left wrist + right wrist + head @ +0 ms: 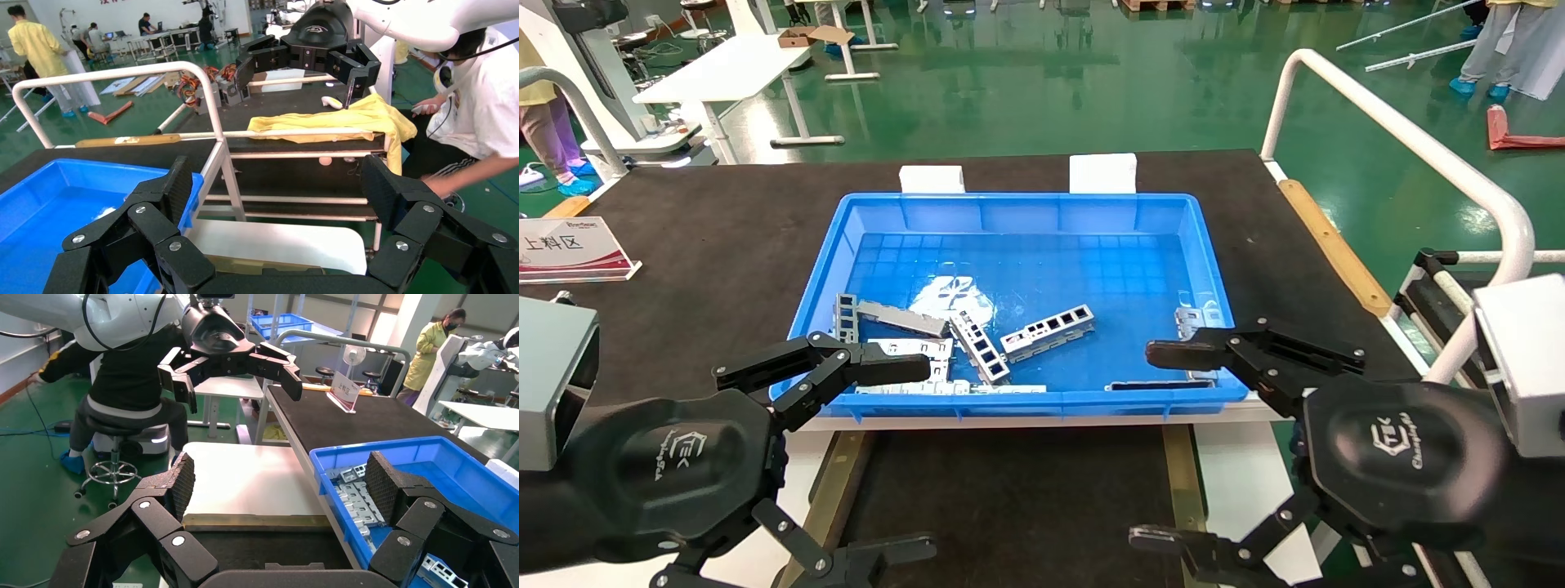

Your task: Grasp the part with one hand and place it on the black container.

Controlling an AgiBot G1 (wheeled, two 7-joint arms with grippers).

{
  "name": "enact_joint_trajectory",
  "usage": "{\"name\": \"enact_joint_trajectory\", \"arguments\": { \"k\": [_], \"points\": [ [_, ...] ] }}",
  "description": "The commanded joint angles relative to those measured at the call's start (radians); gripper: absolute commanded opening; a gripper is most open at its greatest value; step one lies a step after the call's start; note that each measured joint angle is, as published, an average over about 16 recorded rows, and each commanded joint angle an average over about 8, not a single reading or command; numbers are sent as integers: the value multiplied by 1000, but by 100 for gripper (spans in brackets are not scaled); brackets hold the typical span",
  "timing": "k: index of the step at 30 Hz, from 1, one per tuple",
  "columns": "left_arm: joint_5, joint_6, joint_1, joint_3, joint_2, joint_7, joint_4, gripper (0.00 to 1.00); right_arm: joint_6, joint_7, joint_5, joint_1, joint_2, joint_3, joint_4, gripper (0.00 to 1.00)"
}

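Part (1048,329) lies in the blue crate (1026,400) at 12 o'clock; left end effector (903,457) and right end effector (1160,445) both hang wide open

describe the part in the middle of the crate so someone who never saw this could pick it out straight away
Start at the blue crate on the dark table. Near the middle of its floor, clear of the pile at its near left, lies the part, a short grey channel strip angled up to the right. Its row of square window cutouts faces up, unlike the flatter plates nearby.
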Motion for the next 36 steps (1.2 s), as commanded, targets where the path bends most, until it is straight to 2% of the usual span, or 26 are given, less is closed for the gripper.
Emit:
{"name": "enact_joint_trajectory", "arguments": {
  "k": [1, 36],
  "points": [
    [0, 0, 0, 0, 0, 0, 0, 100, 0, 0, 0, 0, 0, 0, 0, 100],
    [0, 0, 0, 0, 0, 0, 0, 100, 0, 0, 0, 0, 0, 0, 0, 100]
  ]
}}
